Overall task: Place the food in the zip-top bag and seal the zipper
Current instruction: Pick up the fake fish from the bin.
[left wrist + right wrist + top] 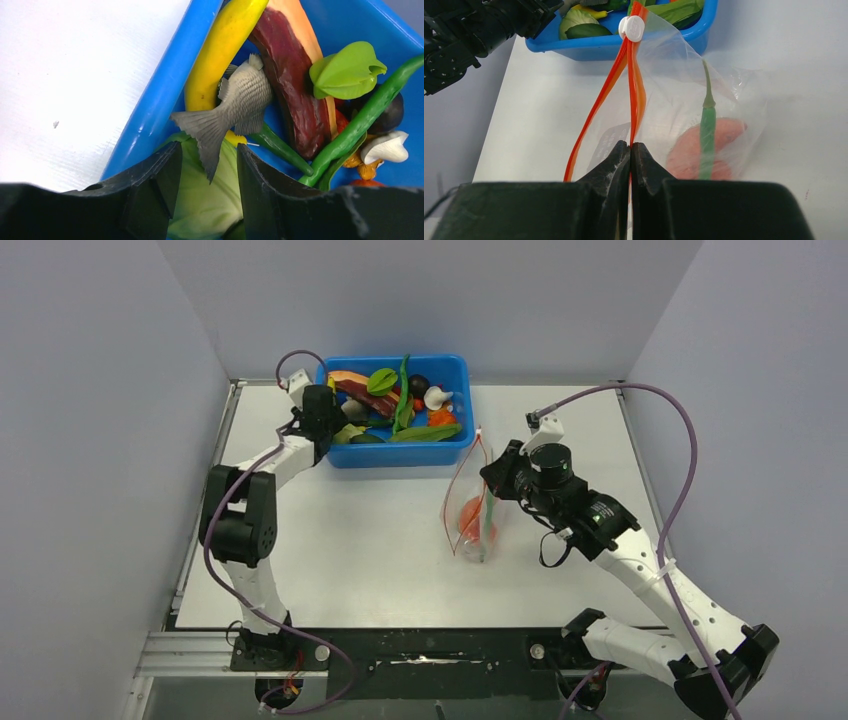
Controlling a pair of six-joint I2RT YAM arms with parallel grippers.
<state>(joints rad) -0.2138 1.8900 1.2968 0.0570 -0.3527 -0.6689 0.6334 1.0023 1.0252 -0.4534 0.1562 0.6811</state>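
The clear zip-top bag (470, 502) stands on the table with its mouth gaping; a red fruit (706, 155) and a green pod (707, 135) lie inside. My right gripper (630, 146) is shut on the bag's red-orange zipper strip (638, 90), whose white slider (632, 28) sits at the far end. My left gripper (206, 165) is open over the left end of the blue tub (395, 455), its jaws either side of the grey fish's (235, 105) tail, above a green leaf (205, 200). A yellow banana (217, 50) and a slab of dark red meat lie beside it.
The blue tub (150, 120) at the back centre holds several more toy foods: long green pods (360, 122), a green leaf piece (347, 70), a white garlic bulb. Grey walls enclose the table on three sides.
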